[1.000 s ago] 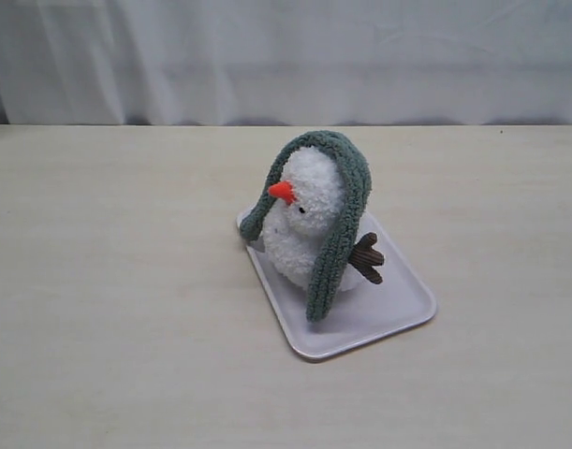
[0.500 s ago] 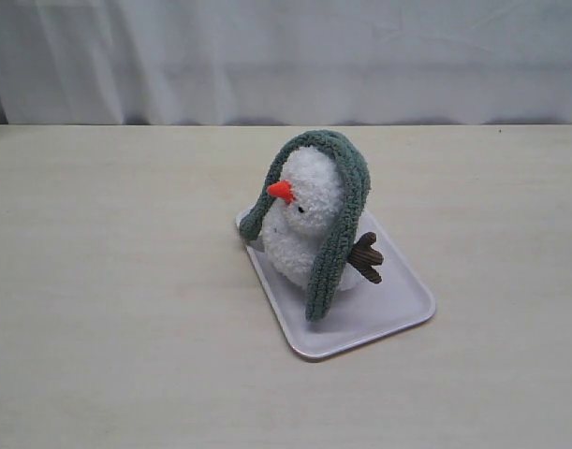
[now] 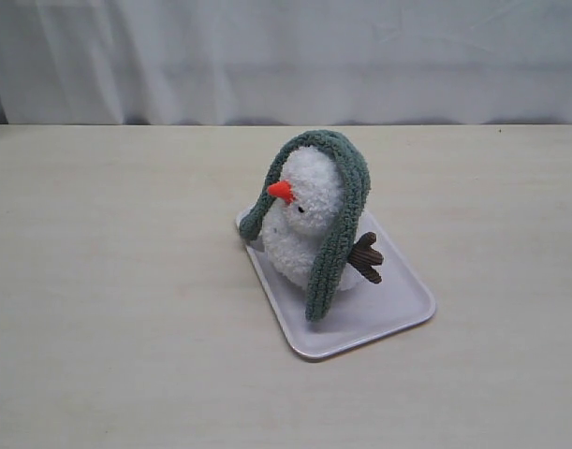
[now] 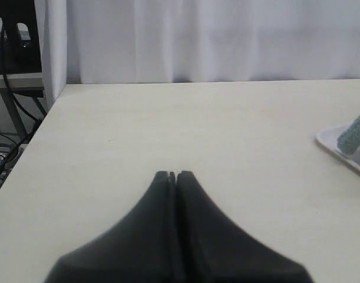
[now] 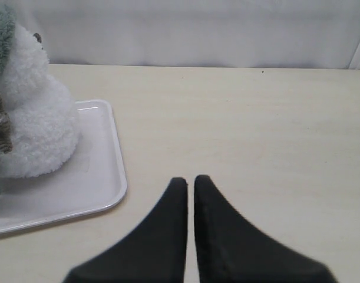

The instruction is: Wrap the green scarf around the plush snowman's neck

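The plush snowman (image 3: 304,224) stands on a white tray (image 3: 388,313) in the exterior view, orange nose pointing left. The green scarf (image 3: 346,201) is draped over the top of its head, one end hanging down its near side, the other down its left side; the neck is bare. Neither gripper shows in the exterior view. My left gripper (image 4: 172,174) is shut and empty over bare table, with a scarf end (image 4: 355,132) far off to its side. My right gripper (image 5: 190,179) is shut and empty, beside the tray (image 5: 103,177) and snowman (image 5: 32,118).
A white curtain (image 3: 286,56) hangs behind the table's far edge. In the left wrist view the table's side edge (image 4: 32,138) shows, with cables and a stand beyond it.
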Controlling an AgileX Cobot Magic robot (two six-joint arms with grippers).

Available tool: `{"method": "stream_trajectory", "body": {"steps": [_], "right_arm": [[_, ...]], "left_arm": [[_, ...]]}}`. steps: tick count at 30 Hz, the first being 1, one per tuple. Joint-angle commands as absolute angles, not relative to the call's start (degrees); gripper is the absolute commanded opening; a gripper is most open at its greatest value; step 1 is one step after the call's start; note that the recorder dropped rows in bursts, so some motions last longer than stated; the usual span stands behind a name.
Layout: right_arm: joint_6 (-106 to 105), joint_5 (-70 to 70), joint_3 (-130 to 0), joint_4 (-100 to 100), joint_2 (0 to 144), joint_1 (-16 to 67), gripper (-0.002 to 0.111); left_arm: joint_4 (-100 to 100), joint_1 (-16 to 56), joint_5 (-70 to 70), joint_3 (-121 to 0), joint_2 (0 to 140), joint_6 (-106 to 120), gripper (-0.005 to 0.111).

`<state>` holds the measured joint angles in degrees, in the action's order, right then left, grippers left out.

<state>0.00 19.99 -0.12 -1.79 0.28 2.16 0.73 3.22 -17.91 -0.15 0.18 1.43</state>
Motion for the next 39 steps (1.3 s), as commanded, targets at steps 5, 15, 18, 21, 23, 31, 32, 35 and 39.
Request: {"method": "stream_trajectory", "body": {"steps": [5,15,18,21,23,31,32,35,39], "right_arm": [[0.0,19.77,0.0,-1.73,0.0,2.17,0.004],[0.0,19.77,0.0,-1.73,0.0,2.17,0.004],[0.0,19.77,0.0,-1.73,0.0,2.17,0.004],[0.0,19.77,0.0,-1.73,0.0,2.17,0.004],[0.0,19.77,0.0,-1.73,0.0,2.17,0.004],[0.0,19.77,0.0,-1.73,0.0,2.17,0.004],[0.0,19.77,0.0,-1.73,0.0,2.17,0.004],[0.0,19.77,0.0,-1.73,0.0,2.17,0.004],[-1.88,17.84,0.0,-6.35,0.0,2.17,0.004]], "left_arm": [[0.73,3.02,-17.92,0.0,0.0,1.2,0.0],[0.73,3.02,-17.92,0.0,0.0,1.2,0.0],[0.73,3.02,-17.79,0.0,0.0,1.2,0.0],[0.73,3.02,-17.79,0.0,0.0,1.2,0.0],[0.73,3.02,-17.79,0.0,0.0,1.2,0.0],[0.73,3.02,-17.79,0.0,0.0,1.2,0.0],[0.73,3.02,-17.79,0.0,0.0,1.2,0.0],[0.73,3.02,-17.79,0.0,0.0,1.2,0.0],[0.73,3.02,-17.79,0.0,0.0,1.2,0.0]]}}
